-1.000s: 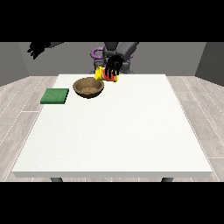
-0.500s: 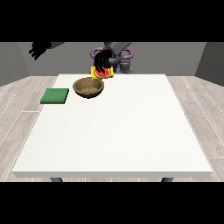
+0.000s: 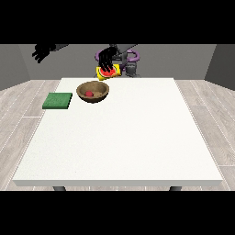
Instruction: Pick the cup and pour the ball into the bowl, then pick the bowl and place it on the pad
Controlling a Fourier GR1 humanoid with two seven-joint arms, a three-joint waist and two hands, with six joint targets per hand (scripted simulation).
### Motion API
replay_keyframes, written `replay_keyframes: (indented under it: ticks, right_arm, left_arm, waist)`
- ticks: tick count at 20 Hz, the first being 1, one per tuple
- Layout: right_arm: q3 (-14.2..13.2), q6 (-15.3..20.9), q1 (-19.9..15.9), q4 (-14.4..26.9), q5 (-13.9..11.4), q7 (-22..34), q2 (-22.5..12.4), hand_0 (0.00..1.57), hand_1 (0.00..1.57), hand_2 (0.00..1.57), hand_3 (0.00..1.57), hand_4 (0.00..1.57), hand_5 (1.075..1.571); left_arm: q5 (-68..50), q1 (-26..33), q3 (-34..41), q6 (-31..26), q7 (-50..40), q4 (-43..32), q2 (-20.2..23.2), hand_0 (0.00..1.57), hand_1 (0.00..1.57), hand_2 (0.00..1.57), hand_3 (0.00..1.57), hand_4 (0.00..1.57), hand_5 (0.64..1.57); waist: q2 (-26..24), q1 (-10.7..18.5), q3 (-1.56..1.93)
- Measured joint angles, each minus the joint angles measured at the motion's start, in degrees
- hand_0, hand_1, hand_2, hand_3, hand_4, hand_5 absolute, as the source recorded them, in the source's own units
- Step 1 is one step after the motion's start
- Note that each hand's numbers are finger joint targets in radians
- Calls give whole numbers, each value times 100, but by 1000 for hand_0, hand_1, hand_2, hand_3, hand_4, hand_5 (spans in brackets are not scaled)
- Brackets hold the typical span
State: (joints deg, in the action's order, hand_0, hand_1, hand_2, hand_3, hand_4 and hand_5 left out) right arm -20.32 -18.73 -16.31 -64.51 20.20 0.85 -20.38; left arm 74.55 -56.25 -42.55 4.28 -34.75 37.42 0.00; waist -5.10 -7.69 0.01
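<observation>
1. Far left and high up, the hand at the view's left [image 3: 42,51] hangs in the air beyond the table's left rear corner, well apart from everything; it carries nothing, and whether its fingers are curled or slack I cannot tell.
2. The green pad [image 3: 58,100] lies flat near the left edge of the white table [image 3: 124,137], bare on top, with a gap between it and the bowl.
3. Just right of the pad sits the wooden bowl [image 3: 93,91], close to the rear edge, and the red ball [image 3: 89,93] rests inside it.
4. Above and just behind the bowl's right rim, the hand at the view's right [image 3: 108,58] is closed around the yellow cup [image 3: 109,72], which is tipped so the red print on its side faces the camera.
5. From the bowl rightward and toward the front edge, the tabletop is open white surface.
</observation>
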Motion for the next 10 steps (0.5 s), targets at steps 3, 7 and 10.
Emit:
replay_keyframes:
  ticks: [3,7,10]
  right_arm:
    - [-47,-9,249,6,-10,-67,4,0,0,0,178,737,1553]
    - [-102,68,483,-36,-28,-49,2,0,0,0,132,777,1559]
    - [-114,169,546,-61,-64,-42,30,0,0,0,0,786,1556]
  left_arm:
    - [-401,151,506,421,160,327,237,1042,1042,1571,1438,1269,1567]
    - [-1507,491,1545,978,760,863,634,635,635,936,669,1285,1545]
    - [-2552,633,2468,1238,1164,1325,752,0,0,0,0,1161,1561]
  waist:
    - [-143,140,-6]
    - [-292,409,-28]
    - [-355,637,-54]
